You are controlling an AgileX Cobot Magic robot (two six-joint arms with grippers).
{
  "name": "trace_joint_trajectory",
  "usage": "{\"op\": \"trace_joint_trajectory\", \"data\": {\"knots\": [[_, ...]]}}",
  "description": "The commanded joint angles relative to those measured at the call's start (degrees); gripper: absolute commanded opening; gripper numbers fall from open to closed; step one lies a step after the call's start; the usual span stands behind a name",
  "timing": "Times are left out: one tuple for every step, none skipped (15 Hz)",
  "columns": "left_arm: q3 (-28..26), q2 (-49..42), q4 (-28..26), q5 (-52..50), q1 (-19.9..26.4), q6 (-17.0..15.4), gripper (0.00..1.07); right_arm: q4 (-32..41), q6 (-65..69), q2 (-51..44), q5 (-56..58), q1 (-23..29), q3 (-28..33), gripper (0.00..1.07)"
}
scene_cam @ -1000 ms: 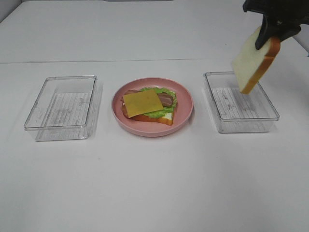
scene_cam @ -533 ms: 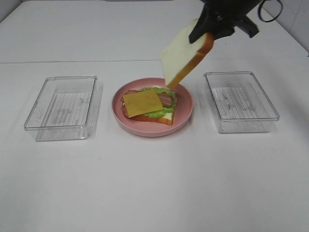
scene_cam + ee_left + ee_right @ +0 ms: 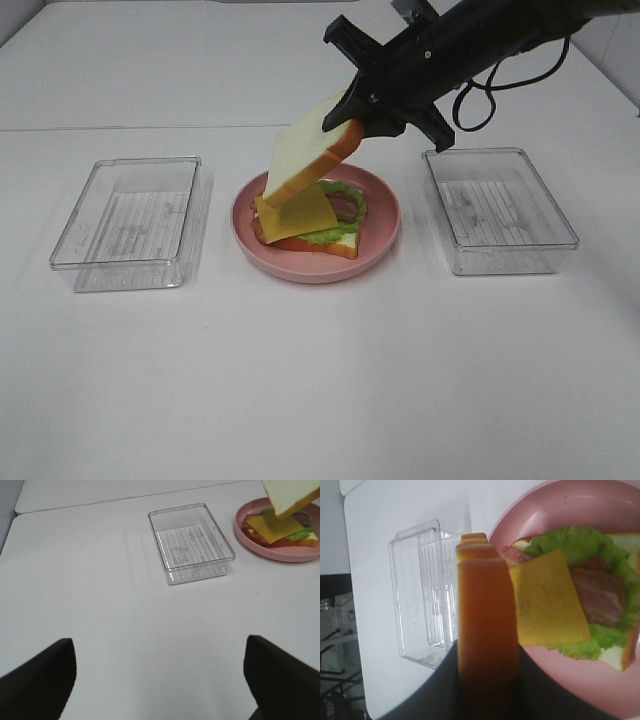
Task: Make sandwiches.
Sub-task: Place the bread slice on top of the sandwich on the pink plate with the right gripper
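Observation:
On the round pink plate (image 3: 386, 232) lies an open sandwich stack: a white bread slice (image 3: 347, 244) at the bottom, green lettuce (image 3: 335, 235), brown bacon (image 3: 346, 206) and a yellow cheese slice (image 3: 300, 212) on top. A second bread slice (image 3: 305, 160) hangs tilted just above the cheese, and my right gripper (image 3: 362, 118) is shut on its crust edge. The right wrist view shows that crust (image 3: 487, 630) between dark fingers (image 3: 440, 690), with the cheese (image 3: 547, 600) below. My left gripper (image 3: 160, 680) stands open over bare table, nothing between its fingers.
A clear plastic tray (image 3: 130, 220) stands left of the plate and another (image 3: 500, 210) to its right; neither has anything in it. The left wrist view shows the left tray (image 3: 192, 542) and the plate (image 3: 250, 535). White table surrounds them, with a seam behind.
My right gripper has carried the bread slice leftward from above the right tray to over the plate, lowering it close to the cheese. The stack and both trays have stayed put.

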Motion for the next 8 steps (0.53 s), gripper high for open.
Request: {"op": "trace_joint_trajectory", "data": {"knots": [[0.1,-1.1,-0.2,-0.6,0.1,0.0,0.86,7.5,-4.5,1.4,-1.4,0.1,1.2,0.00],[0.1,-1.1,-0.2,-0.6,0.1,0.0,0.86,10.8,-5.9,2.8,-1.3,0.1,1.2,0.00],[0.1,-1.1,-0.2,-0.6,0.1,0.0,0.86,14.8,-8.5,4.8,-1.0,0.1,1.2,0.00],[0.1,-1.1,-0.2,-0.6,0.1,0.0,0.86,15.8,-9.3,6.0,-0.9,0.1,1.2,0.00],[0.1,-1.1,-0.2,-0.6,0.1,0.0,0.86,15.9,-9.4,6.8,-0.9,0.1,1.2,0.00],[0.1,-1.1,-0.2,-0.6,0.1,0.0,0.86,15.9,-9.1,7.4,-0.9,0.1,1.2,0.00],[0.1,-1.1,-0.2,-0.6,0.1,0.0,0.86,15.8,-8.8,8.1,-0.9,0.1,1.2,0.00],[0.1,-1.1,-0.2,-0.6,0.1,0.0,0.86,15.4,-8.0,8.7,-0.7,0.1,1.2,0.00]]}}
